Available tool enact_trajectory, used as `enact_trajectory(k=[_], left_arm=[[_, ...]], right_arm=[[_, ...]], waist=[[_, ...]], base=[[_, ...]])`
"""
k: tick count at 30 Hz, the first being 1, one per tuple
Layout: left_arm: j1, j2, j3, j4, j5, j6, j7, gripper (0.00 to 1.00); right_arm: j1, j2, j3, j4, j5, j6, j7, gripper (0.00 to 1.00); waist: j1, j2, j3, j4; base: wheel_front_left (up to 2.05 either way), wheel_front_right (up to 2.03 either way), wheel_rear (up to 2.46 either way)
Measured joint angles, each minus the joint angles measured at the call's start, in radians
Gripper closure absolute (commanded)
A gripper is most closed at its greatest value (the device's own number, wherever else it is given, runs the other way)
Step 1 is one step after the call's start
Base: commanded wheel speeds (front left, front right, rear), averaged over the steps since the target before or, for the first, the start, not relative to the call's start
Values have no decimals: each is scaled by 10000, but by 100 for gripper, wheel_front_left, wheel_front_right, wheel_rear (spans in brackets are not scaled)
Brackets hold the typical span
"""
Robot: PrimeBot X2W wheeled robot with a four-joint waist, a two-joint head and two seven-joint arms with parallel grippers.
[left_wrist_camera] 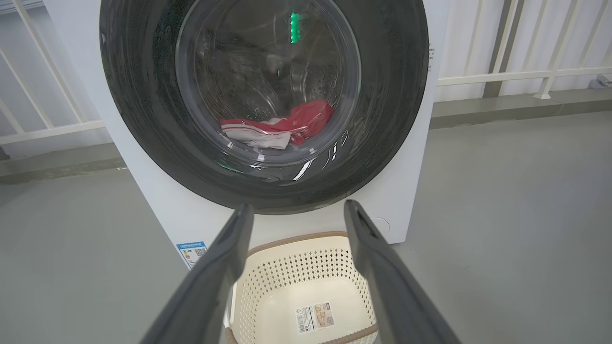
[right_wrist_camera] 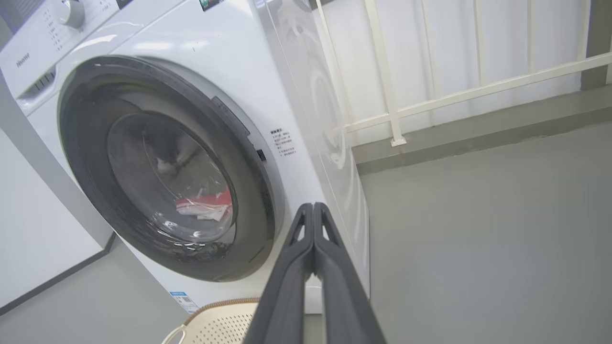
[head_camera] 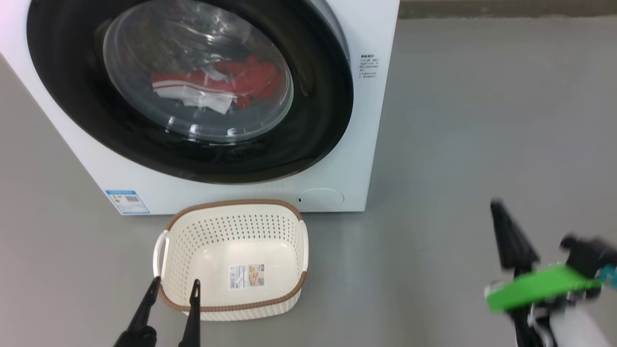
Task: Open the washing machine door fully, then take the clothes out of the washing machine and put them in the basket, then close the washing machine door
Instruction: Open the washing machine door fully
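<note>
Grey floor (head_camera: 482,120) all round, with a white railing (right_wrist_camera: 478,86) behind along a pale wall. Big white washing machine (head_camera: 376,120) stands on the floor, front toward me. The washing machine door (head_camera: 318,111) stands slightly ajar at that front: wide black rim, bulging glass window. Through the glass I see the clothes (head_camera: 250,79), red with white stripes, lying low in the drum. The basket (head_camera: 231,205), cream with a brown rim, stands on the floor just in front of the machine, below the door. My left gripper (head_camera: 176,280) hangs over the basket's near left corner, fingers spread apart, holding nothing. In the left wrist view they point at the door's lower rim. My right gripper (right_wrist_camera: 313,206) is off to the right, well apart from basket and machine and blurred in the head view. Its fingers are pressed together tip to tip on nothing, aimed toward the machine's right front edge. A green part (head_camera: 535,286) sits on that arm behind the fingers. Blue sticker (head_camera: 127,201) at the lower left of the machine front, round flap (head_camera: 320,198) at the lower right, label (head_camera: 247,275) on the basket bottom.
</note>
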Motion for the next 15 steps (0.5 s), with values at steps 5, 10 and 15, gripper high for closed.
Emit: enact_trajectory(k=[5,10,15], left_arm=[[-290,-13,-98,-10,0,-73,0,0],[-689,-58,-290,2,-2,-71,0,0],[-988,-63,-462,12,-58,-69,0,0]], right_arm=[[-1689,-123,-104,-84,989,0,-4,100],[-3101,-449,-466,73,1605,0,-25,100],[-4522,-683,-700,642,2416,0,-77,100]], waist=[[-1,0,302,84],[0,0,547,372],[-1,0,795,720]], base=[[0,0,0],[0,0,0],[0,0,0]])
